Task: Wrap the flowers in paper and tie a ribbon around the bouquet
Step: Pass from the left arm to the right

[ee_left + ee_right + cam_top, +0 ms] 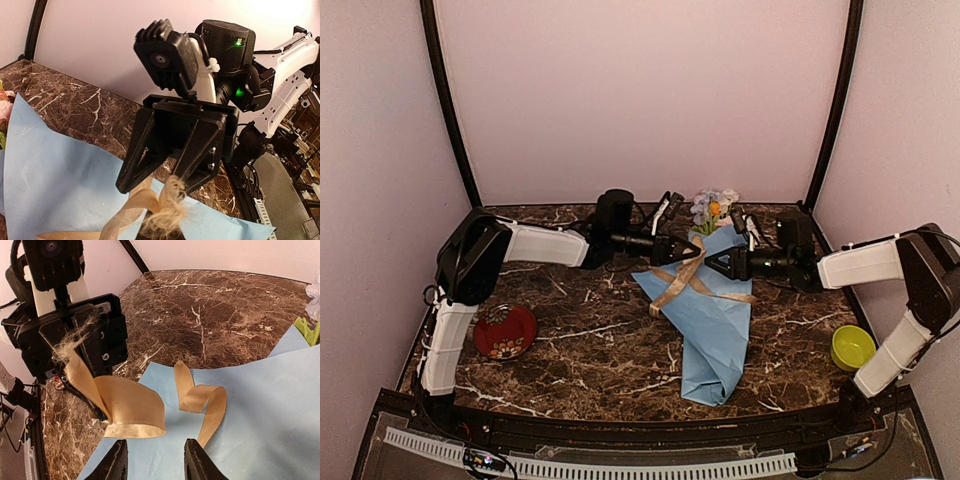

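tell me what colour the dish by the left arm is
The dish is red with pale floral markings, clearest in the top external view.

Soft, even, pinkish light; faint shadows; frayed ribbon [170, 200] end out of focus up close.

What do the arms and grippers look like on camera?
The left arm and right arm have white shell links between black joints, with thin black cables. The left gripper and right gripper are matte black, each with two wedge-shaped fingers. The right wrist carries a black camera block, a white zip tie and green lights.
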